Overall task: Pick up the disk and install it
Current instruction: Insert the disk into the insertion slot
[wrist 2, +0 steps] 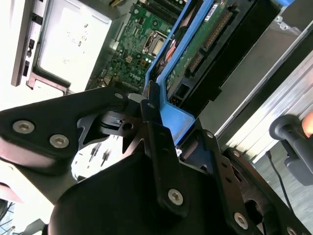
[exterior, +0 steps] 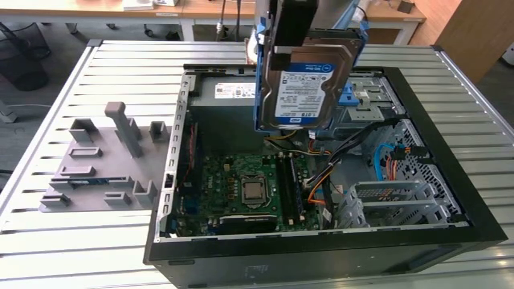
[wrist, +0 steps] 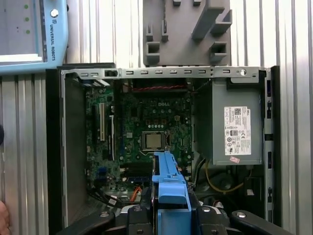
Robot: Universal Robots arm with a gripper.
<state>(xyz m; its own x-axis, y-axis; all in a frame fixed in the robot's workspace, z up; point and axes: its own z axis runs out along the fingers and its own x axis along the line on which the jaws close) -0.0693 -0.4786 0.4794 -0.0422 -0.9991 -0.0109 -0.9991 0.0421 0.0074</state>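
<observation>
The disk (exterior: pixel 309 87) hangs upright in the air over the back half of the open computer case (exterior: pixel 449 180), its blue-and-white label facing the exterior view and a blue bracket (exterior: pixel 261 90) running along its edges. My gripper (exterior: pixel 295 45) is shut on the disk's upper end. In the second wrist view my gripper (wrist 2: pixel 164 132) clamps the blue bracket (wrist 2: pixel 182 120), and the disk's green circuit-board side (wrist 2: pixel 205 44) faces sideways, away from the exterior view. In the first wrist view the bracket's end (wrist: pixel 169 186) sticks out from my gripper (wrist: pixel 169 218), above the motherboard (wrist: pixel 151 127).
The case lies open on a slatted metal table (exterior: pixel 120 60). Inside are the motherboard (exterior: pixel 249 186), a grey power-supply box (wrist: pixel 234 122) and a drive bay with light-blue latches (exterior: pixel 365 96). A grey slotted fixture (exterior: pixel 105 162) sits at the exterior view's left. A blue-edged tablet-like device (wrist: pixel 29 34) lies beside the case.
</observation>
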